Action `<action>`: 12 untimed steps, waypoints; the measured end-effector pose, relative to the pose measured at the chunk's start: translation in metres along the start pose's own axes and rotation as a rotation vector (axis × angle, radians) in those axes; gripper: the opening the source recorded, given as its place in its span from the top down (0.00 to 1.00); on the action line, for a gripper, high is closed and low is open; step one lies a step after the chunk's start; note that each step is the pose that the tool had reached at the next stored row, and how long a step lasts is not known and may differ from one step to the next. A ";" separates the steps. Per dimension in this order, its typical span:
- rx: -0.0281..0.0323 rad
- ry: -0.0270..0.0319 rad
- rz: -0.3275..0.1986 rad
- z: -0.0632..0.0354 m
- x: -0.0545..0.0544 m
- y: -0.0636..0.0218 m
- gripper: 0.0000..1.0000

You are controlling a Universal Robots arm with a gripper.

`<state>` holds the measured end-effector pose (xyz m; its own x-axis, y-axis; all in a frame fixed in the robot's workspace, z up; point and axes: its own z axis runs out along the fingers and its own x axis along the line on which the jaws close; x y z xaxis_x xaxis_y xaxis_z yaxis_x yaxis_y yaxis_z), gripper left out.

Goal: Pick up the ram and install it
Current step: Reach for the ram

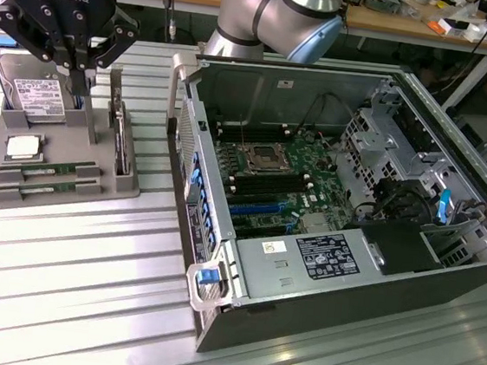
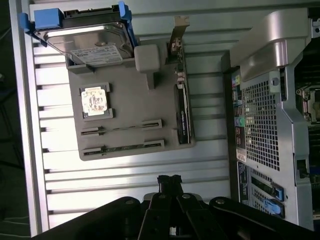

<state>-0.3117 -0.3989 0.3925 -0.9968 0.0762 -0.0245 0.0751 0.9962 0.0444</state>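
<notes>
Two ram sticks (image 1: 53,168) lie edge-up in the slots of the grey holder tray (image 1: 95,186) at the exterior view's left; they are thin and green. In the wrist view the ram sticks (image 2: 122,147) sit in the two parallel slots of the tray (image 2: 130,107). My gripper (image 1: 78,78) hangs above the tray's far part, near the hard drive, well clear of the sticks. The gripper (image 2: 169,181) is shut, its fingertips (image 2: 164,182) pressed together with nothing between them.
The tray also carries a silver hard drive (image 1: 35,91) in a blue caddy, a square CPU (image 1: 22,146) and an upright card (image 1: 122,139). The open computer case (image 1: 218,258) lies at the exterior view's right, motherboard memory slots (image 1: 265,185) exposed. Ribbed metal table (image 1: 67,286) below.
</notes>
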 end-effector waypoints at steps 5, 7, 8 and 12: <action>0.0000 0.0000 0.000 0.0000 0.008 -0.0006 0.89; 0.0000 0.0001 0.000 0.0000 0.014 -0.0011 0.89; 0.0000 0.0000 0.000 0.0000 0.017 -0.0013 0.89; 0.0000 0.0000 0.000 -0.0001 0.025 -0.0019 0.89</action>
<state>-0.3363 -0.3989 0.3919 -0.9968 0.0762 -0.0245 0.0751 0.9962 0.0444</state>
